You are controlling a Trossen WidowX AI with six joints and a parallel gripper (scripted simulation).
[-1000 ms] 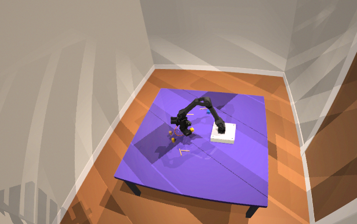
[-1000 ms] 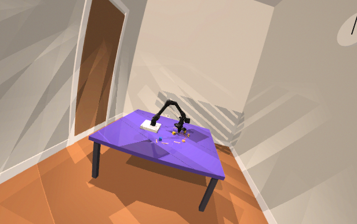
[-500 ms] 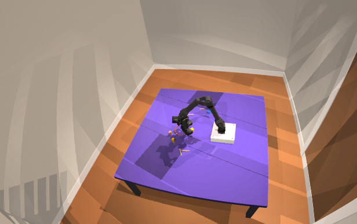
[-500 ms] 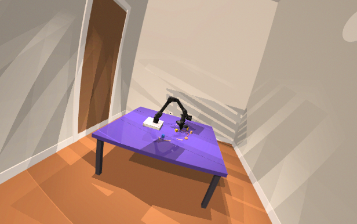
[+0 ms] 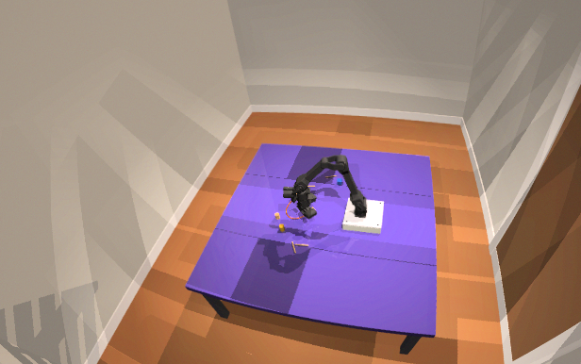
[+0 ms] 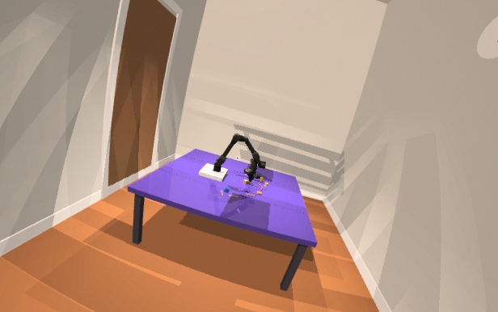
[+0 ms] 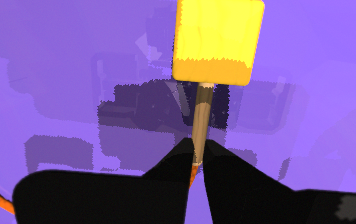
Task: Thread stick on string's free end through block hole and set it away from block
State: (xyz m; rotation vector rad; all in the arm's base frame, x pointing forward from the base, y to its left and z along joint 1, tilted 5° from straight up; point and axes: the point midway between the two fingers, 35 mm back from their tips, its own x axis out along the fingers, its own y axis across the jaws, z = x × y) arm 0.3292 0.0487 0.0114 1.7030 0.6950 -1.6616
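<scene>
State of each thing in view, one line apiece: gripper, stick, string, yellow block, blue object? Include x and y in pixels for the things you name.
Gripper [image 5: 312,207] [image 6: 251,178] [image 7: 196,146]: shut on the stick.
Stick [image 7: 201,122]: held near its string end; far end meets the block's near edge, whether inside the hole cannot be told.
String [image 5: 287,210] [image 6: 262,187] [image 7: 193,175]: attached to the stick, slack and curved.
Yellow block [image 6: 245,182] [image 7: 218,37]: on the table.
Blue object [image 5: 340,182] [image 6: 226,189]: loose on the table.

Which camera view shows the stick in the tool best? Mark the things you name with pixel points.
Wrist: the stick [image 7: 200,130] fills the centre, pinched in the tool [image 7: 196,146] [image 5: 308,213] [image 6: 251,178], its far end meeting the yellow block [image 7: 216,42]. Top and exterior show the tool small and dark; the held stick cannot be made out.
</scene>
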